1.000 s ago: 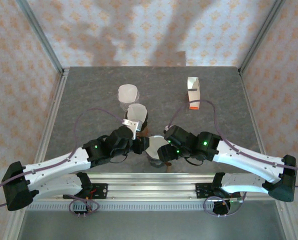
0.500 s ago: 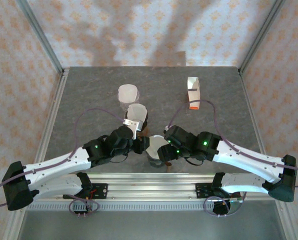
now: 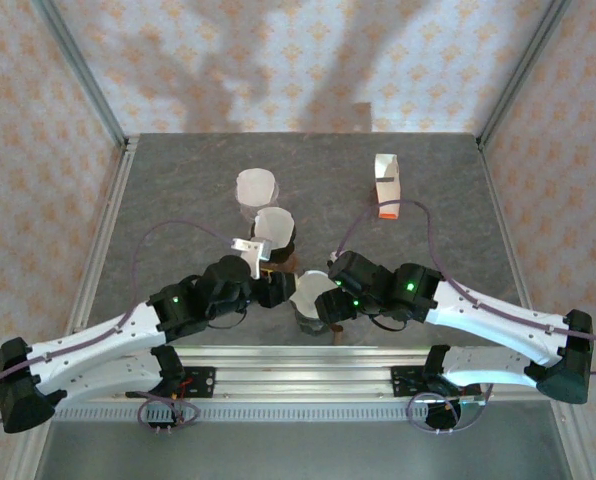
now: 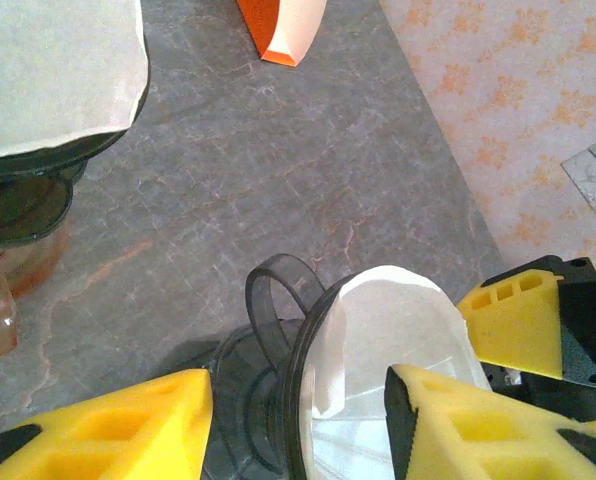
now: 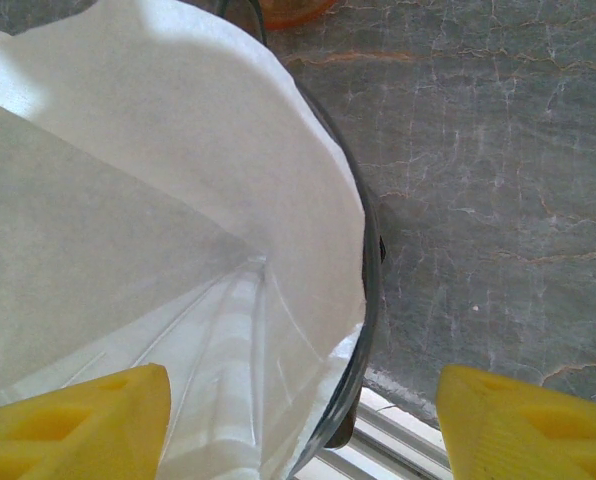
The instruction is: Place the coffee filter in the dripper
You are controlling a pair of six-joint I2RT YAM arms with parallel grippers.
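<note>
At six o'clock on the worktop (image 3: 428, 250), the coffee filter (image 4: 398, 320) sits inside the dripper (image 4: 240, 375), one flap curling off the wall. Left hand (image 4: 298, 400), at the dripper's nine o'clock, has fingers spread, nothing pinched. Right hand (image 5: 303, 385), at three o'clock, straddles the rim, open too, probably guarding the paper while it settles.

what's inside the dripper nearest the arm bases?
The white coffee filter, opened against the wall of the dripper and rising above its rim on one side. Some bare ribbed wall shows beside it. The wall under the paper and the bottom outlet are hidden.
</note>
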